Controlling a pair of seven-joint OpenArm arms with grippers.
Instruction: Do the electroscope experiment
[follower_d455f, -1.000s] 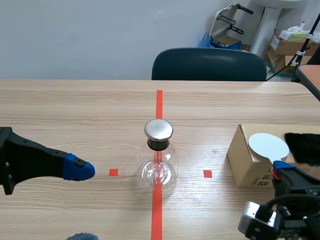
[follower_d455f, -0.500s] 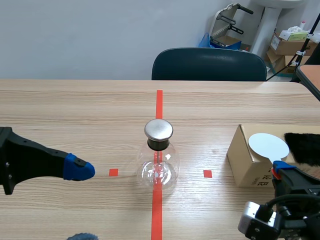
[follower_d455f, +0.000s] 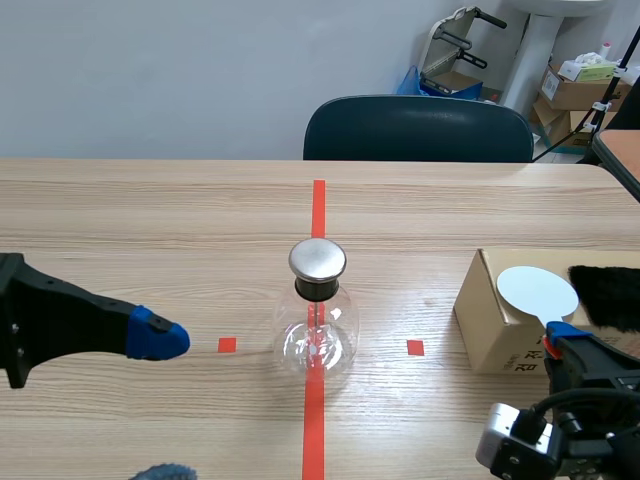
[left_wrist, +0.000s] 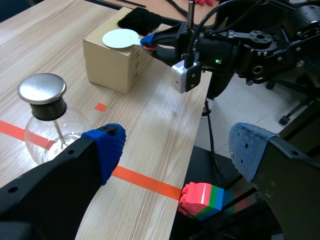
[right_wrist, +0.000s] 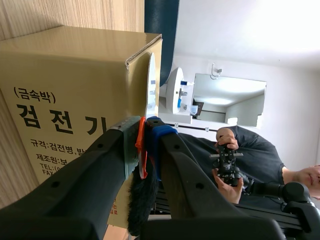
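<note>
Right claw (right_wrist: 142, 134) pinches the thin orange handle (right_wrist: 141, 150) of the white round disc (follower_d455f: 538, 292) lying on the brown cardboard box (follower_d455f: 487, 325). Lift it level with a firm grip, then bring it over the round glass electroscope flask (follower_d455f: 317, 335) standing mid-tabletop (follower_d455f: 150, 220). Left claw (left_wrist: 177, 147) hovers spread beside the flask.

Wooden table (follower_d455f: 150, 200) with glass electroscope flask (follower_d455f: 317, 335) and cardboard box (follower_d455f: 500, 330).

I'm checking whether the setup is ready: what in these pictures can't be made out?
1. What hangs inside the flask: scene view, too small and lost in reflections; left wrist view, partly behind the left jaws.
2. The handle of the white disc: right wrist view, only an orange sliver shows between the shut right jaws.
3. The black fur: scene view, cut off by the edge.
</note>
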